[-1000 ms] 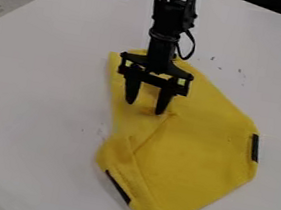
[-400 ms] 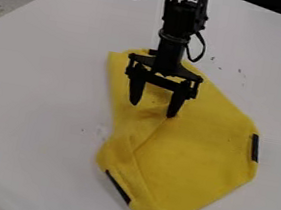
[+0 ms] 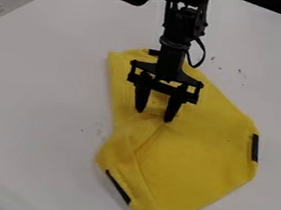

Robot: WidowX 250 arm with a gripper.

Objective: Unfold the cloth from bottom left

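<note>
Cloth [image 3: 195,162], yellow fabric with black edge strips [image 3: 255,148], lies part-folded on white table [image 3: 27,108]. Beyond its near fold [image 3: 126,163], black two-finger gripper [image 3: 154,116] has fingers moderately apart, low over fabric. Looks like grasp setup; next move needs top-layer pinch, then outward pull.

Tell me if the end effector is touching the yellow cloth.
Cannot tell. In the camera view, the end effector overlaps the yellow cloth, but the slanted angle hides whether its tips rest on it.
</note>
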